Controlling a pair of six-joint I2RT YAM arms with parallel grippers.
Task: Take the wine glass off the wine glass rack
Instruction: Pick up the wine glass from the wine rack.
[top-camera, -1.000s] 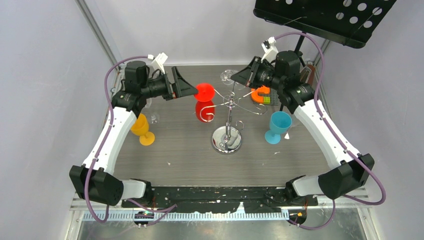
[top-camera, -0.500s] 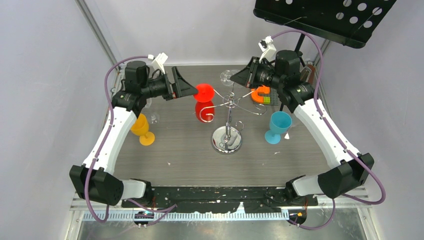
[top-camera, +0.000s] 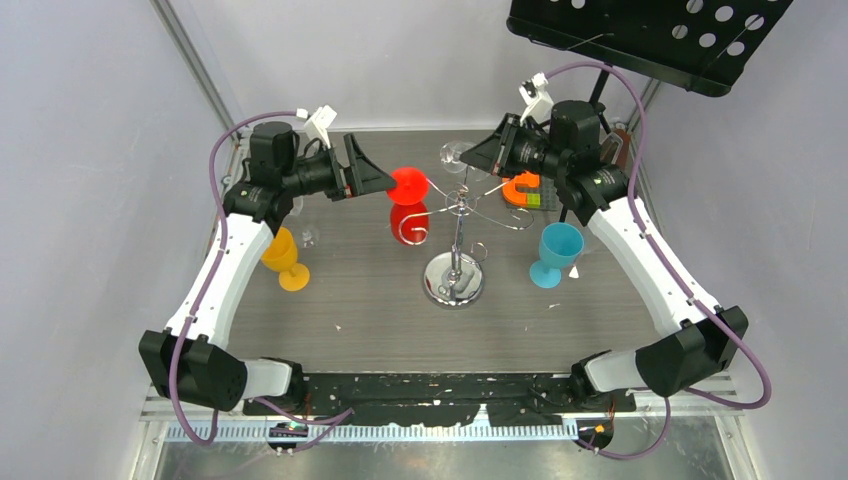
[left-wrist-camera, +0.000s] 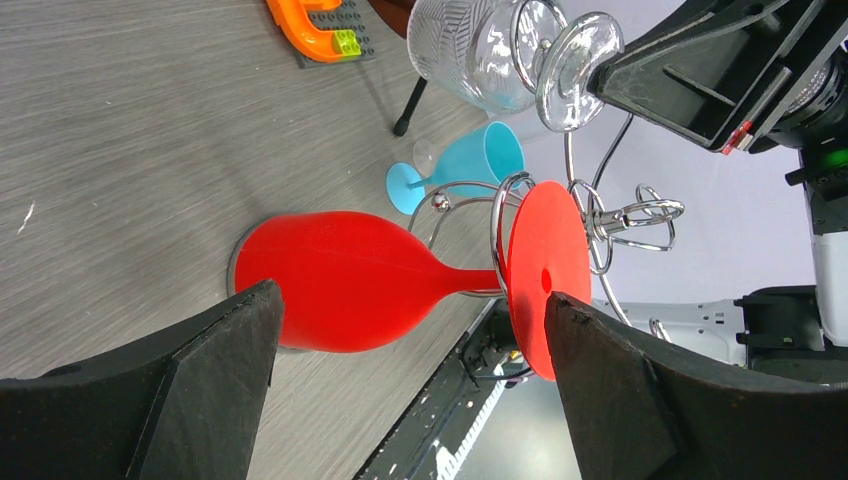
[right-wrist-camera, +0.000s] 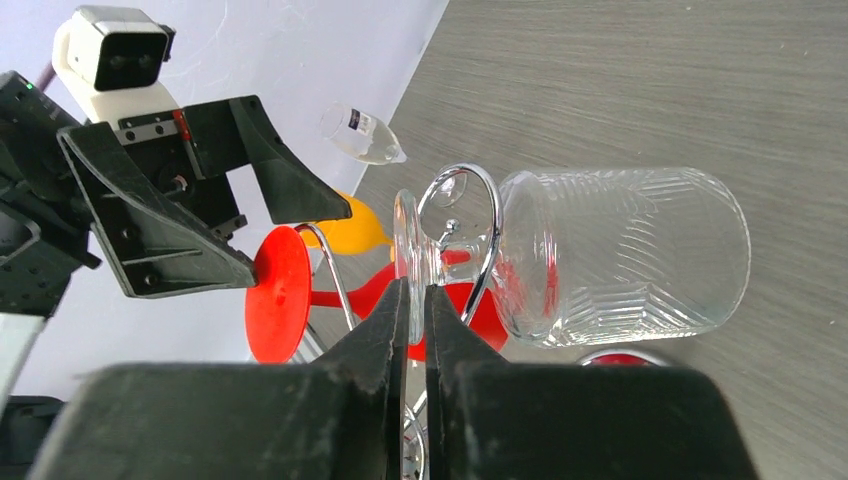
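Observation:
The chrome wine glass rack (top-camera: 455, 279) stands mid-table. A red wine glass (top-camera: 408, 200) hangs bowl-down from its left arm, and a clear ribbed wine glass (top-camera: 453, 153) hangs from its back arm. My right gripper (top-camera: 474, 154) is shut on the clear glass's foot (right-wrist-camera: 407, 250), which sits against the rack's wire loop (right-wrist-camera: 482, 200); the ribbed bowl (right-wrist-camera: 630, 255) lies beyond it. My left gripper (left-wrist-camera: 410, 335) is open and empty. Its fingers (left-wrist-camera: 200, 380) flank the red glass (left-wrist-camera: 350, 280), and the red foot disc (left-wrist-camera: 545, 270) is by the other finger.
A blue glass (top-camera: 553, 254) stands right of the rack and a yellow glass (top-camera: 284, 257) stands at the left. An orange toy piece (top-camera: 521, 188) lies behind the rack. A black perforated music stand (top-camera: 650, 35) overhangs the back right corner.
My right wrist has shifted very slightly up and back, still shut on the clear glass's foot. The left arm and the red glass have not moved.

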